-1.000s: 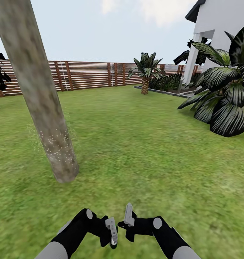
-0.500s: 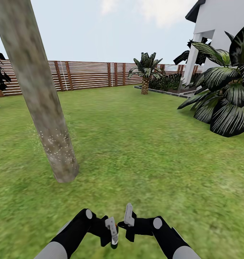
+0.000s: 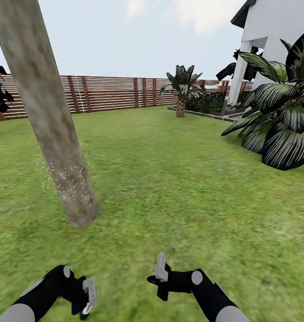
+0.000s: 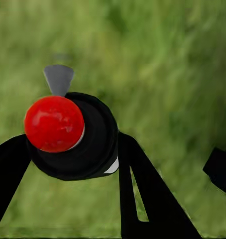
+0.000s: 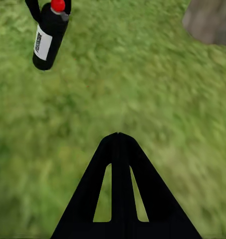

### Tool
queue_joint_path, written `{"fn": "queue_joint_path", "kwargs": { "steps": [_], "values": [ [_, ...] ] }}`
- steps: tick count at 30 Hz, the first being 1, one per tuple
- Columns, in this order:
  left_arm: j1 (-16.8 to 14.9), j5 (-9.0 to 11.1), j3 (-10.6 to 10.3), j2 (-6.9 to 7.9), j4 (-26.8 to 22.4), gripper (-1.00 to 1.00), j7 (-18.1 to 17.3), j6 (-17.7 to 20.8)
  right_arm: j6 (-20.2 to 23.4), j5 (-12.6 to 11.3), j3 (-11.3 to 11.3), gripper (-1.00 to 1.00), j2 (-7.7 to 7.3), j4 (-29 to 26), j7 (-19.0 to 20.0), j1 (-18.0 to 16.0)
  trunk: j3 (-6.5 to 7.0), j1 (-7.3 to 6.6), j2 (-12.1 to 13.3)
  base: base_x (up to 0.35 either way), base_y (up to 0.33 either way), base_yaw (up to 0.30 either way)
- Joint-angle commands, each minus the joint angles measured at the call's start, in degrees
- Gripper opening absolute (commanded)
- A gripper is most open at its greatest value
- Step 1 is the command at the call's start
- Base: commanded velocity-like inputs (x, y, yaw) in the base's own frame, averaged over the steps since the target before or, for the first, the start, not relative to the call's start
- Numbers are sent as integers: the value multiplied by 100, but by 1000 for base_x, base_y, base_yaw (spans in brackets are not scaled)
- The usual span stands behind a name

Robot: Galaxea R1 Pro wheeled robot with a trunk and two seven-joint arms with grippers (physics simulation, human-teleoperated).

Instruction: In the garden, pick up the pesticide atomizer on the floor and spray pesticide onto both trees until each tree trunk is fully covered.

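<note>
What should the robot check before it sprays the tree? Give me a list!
1. Bottle held: ok. The left gripper is shut on the pesticide atomizer.
2. Nozzle aimed at the tree trunk: not ok. In the left wrist view there is grass behind the bottle's top.
3. Trunk fully covered: not ok. White pesticide specks sit in a low band, and the bark above looks bare.
4. Right gripper out of the way: ok. It is shut, empty and apart from the bottle.
</note>
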Motion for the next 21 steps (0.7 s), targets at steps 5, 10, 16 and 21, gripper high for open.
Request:
{"fn": "queue_joint_path", "kwargs": {
  "steps": [5,10,16,21],
  "values": [
    [3,91,371,337,465,-100,571,-18,0,-20,-64,100,-89,10,-31,0,0,0,0,0,0,0],
    [4,309,1330,119,993,-100,1983,-66,-8,-17,-550,100,-512,237,-794,14,0,0,0,0,0,0],
    [138,2700,1608,-59,2518,-100,4212,-1981,-32,-32,-1959,100,-1043,1828,-3529,53,0,0,0,0,0,0],
    [572,3991,1616,-72,2878,-100,5338,-2880,-721,-94,-2395,100,-1020,2053,-5526,467,0,0,0,0,0,0]
  ]
}}
